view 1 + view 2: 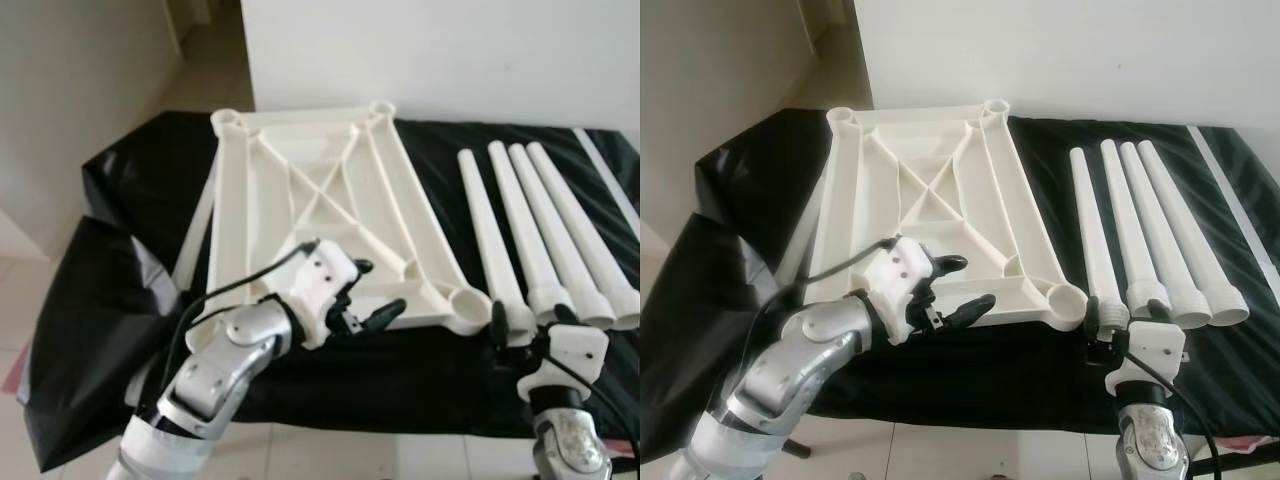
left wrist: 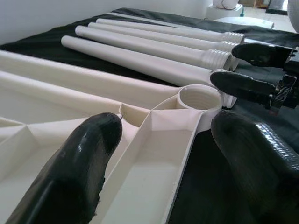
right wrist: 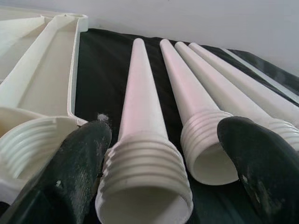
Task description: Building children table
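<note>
leg — between right pincer fingers

Tabletop lies underside-up on the black sheet, left of centre. Four legs lie side by side to its right — threaded ends nearest the robot. Left gripper over the tabletop's near edge; right gripper at the near end of the leftmost leg, straddling its thread. Wall behind.

Head stereo pair looks down over the desk; both wrist cameras sit low, sharing the threaded legs.
</note>
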